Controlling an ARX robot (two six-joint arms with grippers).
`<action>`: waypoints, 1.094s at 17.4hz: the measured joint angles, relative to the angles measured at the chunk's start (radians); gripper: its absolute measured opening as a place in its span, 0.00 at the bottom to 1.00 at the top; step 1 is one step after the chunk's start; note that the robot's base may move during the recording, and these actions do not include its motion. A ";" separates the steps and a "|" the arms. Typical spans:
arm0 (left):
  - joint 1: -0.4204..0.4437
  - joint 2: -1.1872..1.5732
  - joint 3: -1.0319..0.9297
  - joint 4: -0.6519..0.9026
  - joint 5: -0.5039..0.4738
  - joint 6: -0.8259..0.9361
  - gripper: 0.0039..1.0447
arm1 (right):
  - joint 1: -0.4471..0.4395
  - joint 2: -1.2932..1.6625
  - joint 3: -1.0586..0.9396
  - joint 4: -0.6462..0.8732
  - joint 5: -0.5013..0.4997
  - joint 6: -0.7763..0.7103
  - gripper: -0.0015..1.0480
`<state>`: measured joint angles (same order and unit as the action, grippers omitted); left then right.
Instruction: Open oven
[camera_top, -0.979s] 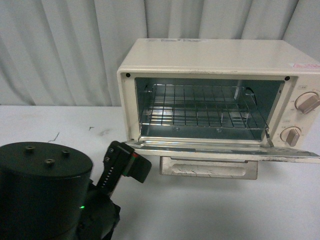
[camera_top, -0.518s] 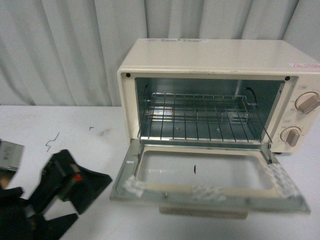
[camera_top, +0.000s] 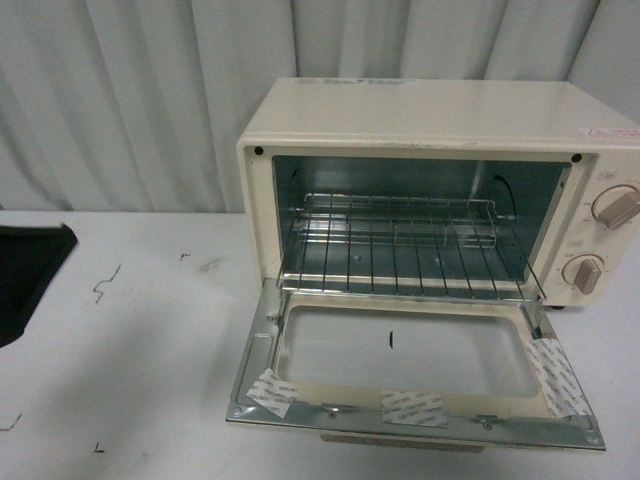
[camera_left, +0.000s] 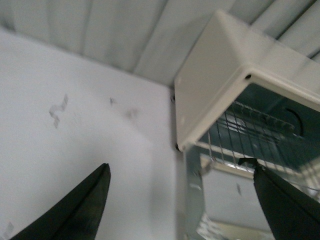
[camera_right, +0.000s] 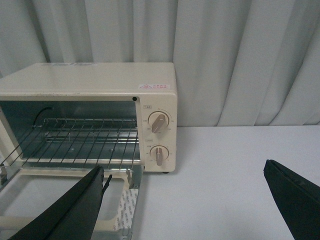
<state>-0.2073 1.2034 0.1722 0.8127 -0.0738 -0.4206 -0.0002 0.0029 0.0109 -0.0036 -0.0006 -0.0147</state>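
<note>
The cream oven (camera_top: 430, 120) stands on the white table with its drop-down door (camera_top: 400, 352) lying fully open and flat. The wire rack (camera_top: 400, 245) shows inside, and two beige knobs (camera_top: 612, 207) sit at its right. The bar handle is mostly hidden under the door's front edge. My left gripper (camera_left: 182, 200) is open and empty, beside the oven's left front corner (camera_left: 210, 115); only a dark piece of that arm (camera_top: 25, 270) shows in the front view. My right gripper (camera_right: 185, 200) is open and empty, above the table to the right of the oven (camera_right: 100, 85).
Grey curtains (camera_top: 130, 100) hang behind the white table (camera_top: 130, 380). Small dark marks (camera_top: 105, 283) lie on the tabletop left of the oven. Taped patches (camera_top: 413, 408) sit along the door's front edge.
The door has dropped from nearly level to fully open and flat. My left arm has pulled back left and is almost out of the front view.
</note>
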 joint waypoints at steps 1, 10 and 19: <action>0.000 -0.011 -0.037 0.106 -0.053 0.091 0.76 | 0.000 0.000 0.000 0.000 0.000 0.000 0.94; 0.115 -0.399 -0.143 -0.043 -0.021 0.402 0.02 | 0.000 0.000 0.000 0.000 0.001 0.000 0.94; 0.206 -0.742 -0.162 -0.355 0.074 0.404 0.01 | 0.000 0.000 0.000 0.000 0.001 0.000 0.94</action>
<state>-0.0010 0.4610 0.0101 0.4580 -0.0002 -0.0170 -0.0002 0.0025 0.0109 -0.0036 0.0002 -0.0147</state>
